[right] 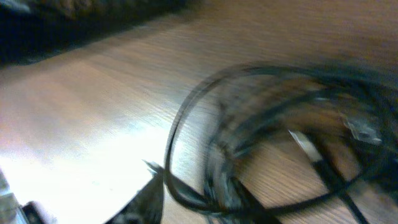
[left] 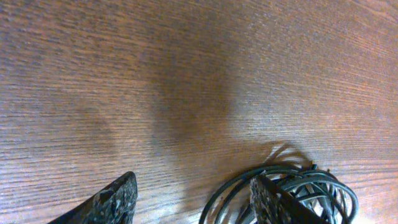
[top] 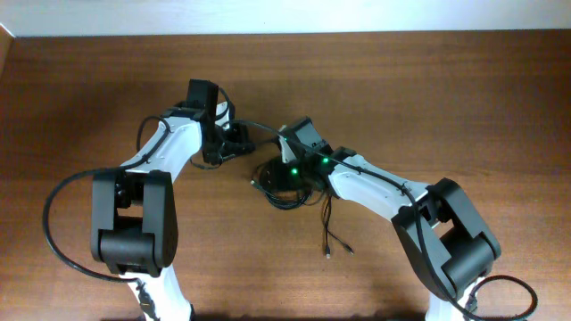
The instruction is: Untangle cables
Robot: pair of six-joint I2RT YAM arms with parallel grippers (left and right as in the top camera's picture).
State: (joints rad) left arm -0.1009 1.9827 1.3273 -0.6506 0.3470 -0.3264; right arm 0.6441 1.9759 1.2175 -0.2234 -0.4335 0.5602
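Left gripper [left: 193, 190], jaws apart and empty, hangs beside the tangled cables [left: 305, 186], one loop apparently awaiting a pinch; right gripper [right: 194, 202] too blurred to tell.

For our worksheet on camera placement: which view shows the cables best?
Overhead: only there do the cables show at full extent, tails included, though small. Left wrist shows them sharp but cropped. Right wrist shows them close but blurred.

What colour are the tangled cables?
The cables are black; one plug tip looks silvery. Sharpest in the left wrist view.
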